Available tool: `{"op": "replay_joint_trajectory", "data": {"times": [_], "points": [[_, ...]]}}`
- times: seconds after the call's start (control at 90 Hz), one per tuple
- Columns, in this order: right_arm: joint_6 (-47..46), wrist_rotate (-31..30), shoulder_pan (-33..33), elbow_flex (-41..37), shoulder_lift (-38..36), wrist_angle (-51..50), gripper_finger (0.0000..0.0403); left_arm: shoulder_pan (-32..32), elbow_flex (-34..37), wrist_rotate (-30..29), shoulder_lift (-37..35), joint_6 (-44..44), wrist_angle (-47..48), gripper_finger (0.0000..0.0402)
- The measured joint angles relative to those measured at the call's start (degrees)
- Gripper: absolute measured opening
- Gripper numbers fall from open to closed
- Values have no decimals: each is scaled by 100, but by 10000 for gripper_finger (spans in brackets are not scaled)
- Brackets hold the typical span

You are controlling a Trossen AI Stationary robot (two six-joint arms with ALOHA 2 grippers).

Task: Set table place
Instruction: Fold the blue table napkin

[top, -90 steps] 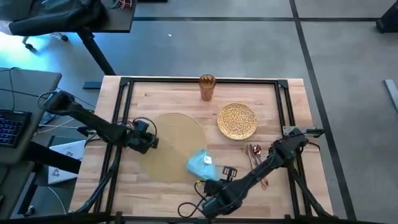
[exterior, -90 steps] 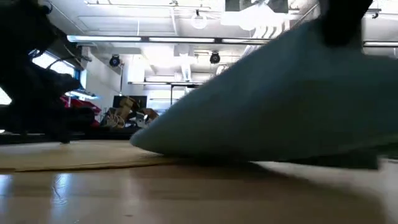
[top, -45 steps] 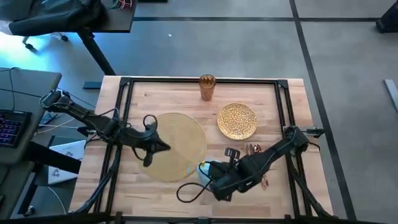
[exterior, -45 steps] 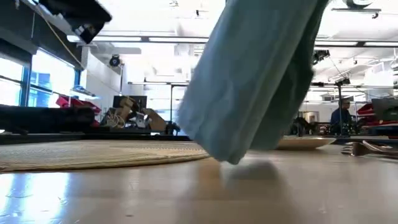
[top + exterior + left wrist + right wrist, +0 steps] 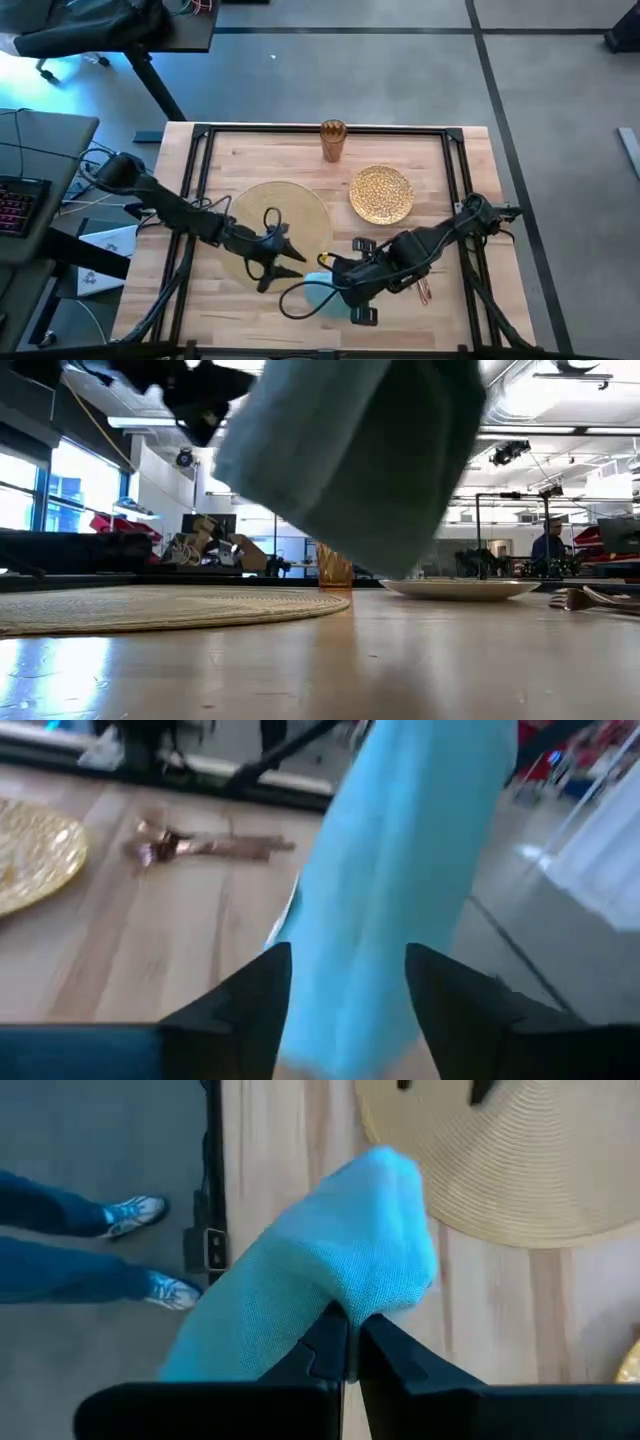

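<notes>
Napkin work is being done now: the soft teal cloth napkin (image 5: 330, 1280) is being pinched by the right end effector (image 5: 345, 1342) and held above the light-wood tabletop (image 5: 240, 315), just beside the round pale-gold woven placemat (image 5: 300, 215). The left end effector (image 5: 345, 985) is being held wide open, close to the cloth. Next, a grasp of the napkin by the left end effector is likely being called for.

On the light-wood table (image 5: 250, 305), the teal napkin (image 5: 330, 1295) hangs lifted off the wood beside the round woven placemat (image 5: 300, 215), with the glittery gold plate (image 5: 381, 193), amber cup (image 5: 333, 140) and copper cutlery (image 5: 205, 845) lying nearby.
</notes>
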State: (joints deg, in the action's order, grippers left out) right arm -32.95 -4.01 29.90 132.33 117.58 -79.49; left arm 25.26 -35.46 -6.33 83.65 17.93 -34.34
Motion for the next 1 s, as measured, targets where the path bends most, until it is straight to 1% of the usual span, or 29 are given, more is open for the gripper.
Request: {"op": "replay_joint_trajectory", "data": {"times": [0.089, 0.256, 0.4, 0.556, 0.622, 0.7, 0.922, 0.967, 1.0], "points": [[0, 3, -2, 0, 0, 93, 0, 4, -2, 127, 416, 99, -362, 197], [-2, 86, -6, 0, 7, 143, 0, 0, -141, -6, 1098, 98, -727, 198], [-23, 116, -4, 0, 7, 143, 0, 0, -522, 429, 1575, 19, -891, 198], [-175, 149, -4, 0, 7, 143, 0, 16, -848, 536, 1925, -5, -829, 188], [-215, 149, -4, 0, 7, 142, 0, 15, -938, 549, 1978, -8, -808, 172], [-216, 149, -1, 0, 7, 138, 0, 13, -991, 675, 1981, -7, -705, 141], [-216, 149, 3, 0, 9, 128, 0, 11, -997, 1202, 1981, -45, -546, 21], [-216, 149, 3, 0, 13, 109, 0, 11, -997, 1227, 1971, 11, -431, 9], [-218, 149, 3, -1, 16, 77, 0, 12, -999, 1230, 1943, 75, -311, 7]]}}
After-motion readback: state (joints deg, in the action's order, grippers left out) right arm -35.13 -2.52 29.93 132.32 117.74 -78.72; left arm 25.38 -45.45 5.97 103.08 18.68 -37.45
